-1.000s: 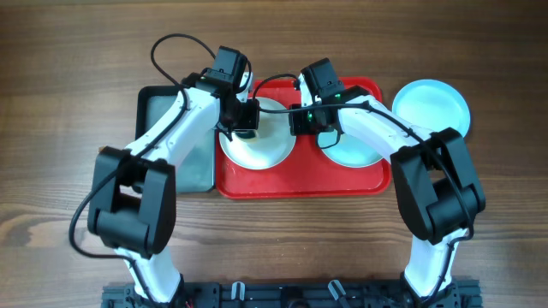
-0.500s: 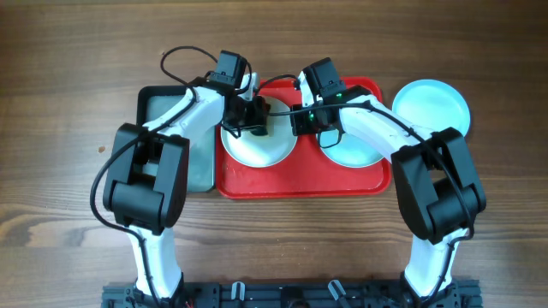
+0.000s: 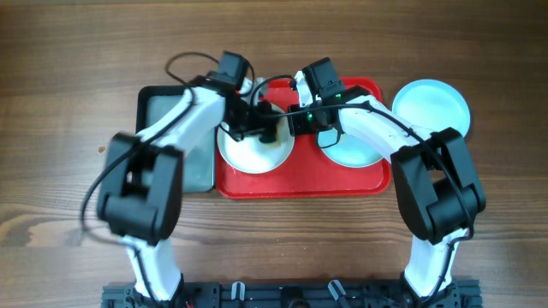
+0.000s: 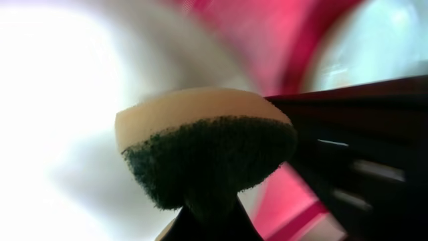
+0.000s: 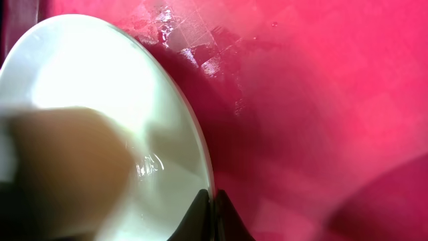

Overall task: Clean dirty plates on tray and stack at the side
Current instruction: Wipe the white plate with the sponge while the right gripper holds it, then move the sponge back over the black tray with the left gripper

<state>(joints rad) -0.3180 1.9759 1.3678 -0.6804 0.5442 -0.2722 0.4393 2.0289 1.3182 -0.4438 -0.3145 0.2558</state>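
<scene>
My right end effector [image 5: 212, 209] pinches the rim of the round white plastic plate [image 5: 100, 80], probably light and slippery; left end effector [image 4: 207, 224] clamps a yellow-green sponge [image 4: 200, 134].

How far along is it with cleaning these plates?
One aqua plate already sits on the table beside the red tray, so it looks done. In hand: the right end effector pinches the white plate by its rim while the left end effector holds a sponge over it. Left: the other aqua plate on the tray, then stacking.
</scene>
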